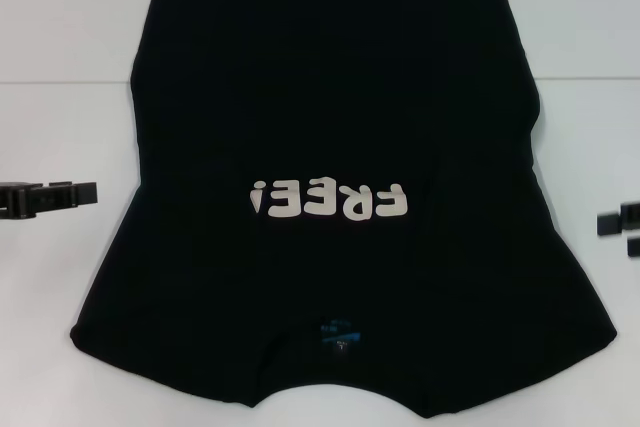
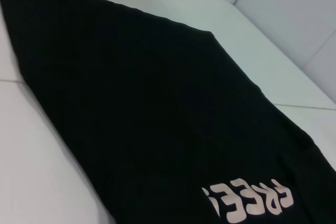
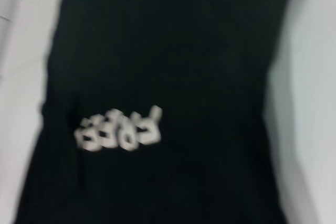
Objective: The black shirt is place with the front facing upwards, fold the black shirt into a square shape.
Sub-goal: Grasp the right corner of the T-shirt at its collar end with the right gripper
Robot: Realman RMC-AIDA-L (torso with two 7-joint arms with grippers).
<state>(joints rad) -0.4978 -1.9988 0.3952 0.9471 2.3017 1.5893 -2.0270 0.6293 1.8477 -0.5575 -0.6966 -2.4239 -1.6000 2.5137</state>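
Head view: black shirt [image 1: 340,117] flat, pincers flanking.

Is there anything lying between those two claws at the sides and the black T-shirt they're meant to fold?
Nothing visible. The left gripper and right gripper are moving on either side of the black shirt, with only bare white table between each and the cloth.

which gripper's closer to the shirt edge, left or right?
Neither touches the black shirt. The left gripper sits nearer its edge; the right gripper hangs farther out at the frame's edge.
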